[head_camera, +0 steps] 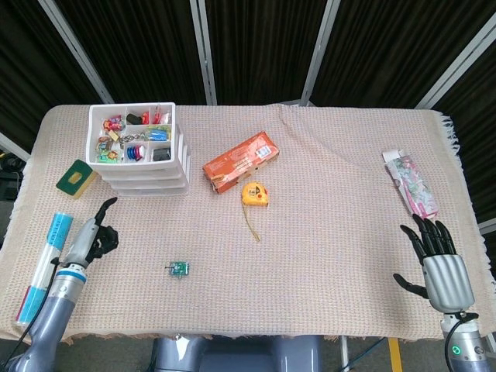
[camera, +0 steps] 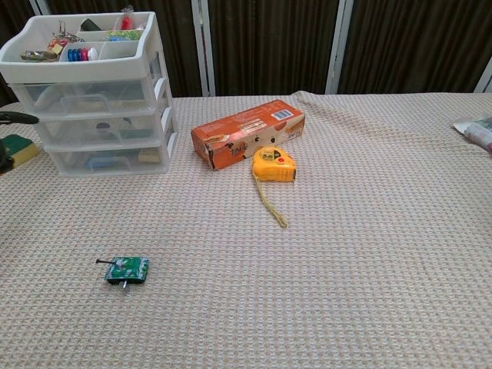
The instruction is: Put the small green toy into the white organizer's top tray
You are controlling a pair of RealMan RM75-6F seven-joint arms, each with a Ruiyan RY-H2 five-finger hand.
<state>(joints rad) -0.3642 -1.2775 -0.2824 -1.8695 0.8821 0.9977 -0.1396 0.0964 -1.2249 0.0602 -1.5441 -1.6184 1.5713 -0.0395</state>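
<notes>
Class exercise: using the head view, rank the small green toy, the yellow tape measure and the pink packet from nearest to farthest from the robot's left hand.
Measured from the left hand:
1. Small green toy, just to its right, near the front edge.
2. Yellow tape measure, mid-table, beside the orange box.
3. Pink packet, far across at the right edge.

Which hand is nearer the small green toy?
Left. The left hand is just left of the small green toy; the right hand hovers at the table's far right edge.
</notes>
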